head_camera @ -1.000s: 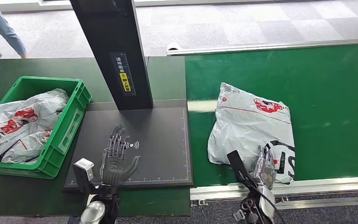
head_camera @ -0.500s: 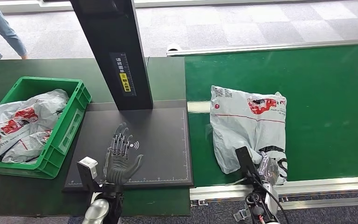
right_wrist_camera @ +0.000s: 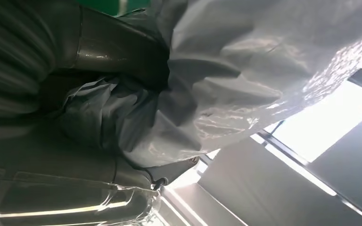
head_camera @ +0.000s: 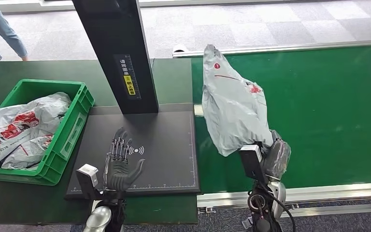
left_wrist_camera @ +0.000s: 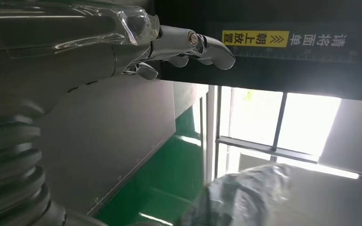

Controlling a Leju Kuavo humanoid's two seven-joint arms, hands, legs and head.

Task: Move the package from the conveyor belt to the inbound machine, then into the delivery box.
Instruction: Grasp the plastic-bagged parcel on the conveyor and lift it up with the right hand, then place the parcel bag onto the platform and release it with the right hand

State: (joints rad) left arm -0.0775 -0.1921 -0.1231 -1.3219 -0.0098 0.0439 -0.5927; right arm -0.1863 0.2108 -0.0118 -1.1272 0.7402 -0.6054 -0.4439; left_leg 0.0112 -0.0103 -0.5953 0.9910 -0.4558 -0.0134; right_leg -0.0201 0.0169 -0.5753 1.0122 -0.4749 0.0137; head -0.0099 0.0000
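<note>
Grey carpet tiles run across the back of the room, and up front a green conveyor belt (head_camera: 319,96) sits next to a dark green table (head_camera: 9,72).

So the package (head_camera: 232,111), a grey poly mailer with red printing on it (too crumpled to read), is up off the belt, held at its lower end by the right hand (head_camera: 273,159), with the rest of the bag rising away from that hand toward the far side of the belt. In the right wrist view the package (right_wrist_camera: 245,80) is bunched tight into the hand (right_wrist_camera: 75,117), so that's a firm grip on it.

Off to the side of that hand is the inbound machine: a flat black scan pad (head_camera: 164,140) with a white wireless-style icon (head_camera: 136,150) and ruler marks along its edges, plus a black post (head_camera: 118,53) with a label, yellow with black Chinese characters and arrows. In the left wrist view the label (left_wrist_camera: 283,38) is sharper, still Chinese text only.

The left hand (head_camera: 121,166) hovers flat over the near part of the pad, fingers spread wide, holding nothing.

Further out past the left hand is the green delivery box (head_camera: 72,130), with similar grey mailers (head_camera: 19,128) with red logos already lying in it. A person's leg in jeans (head_camera: 0,29) is at the far corner.
</note>
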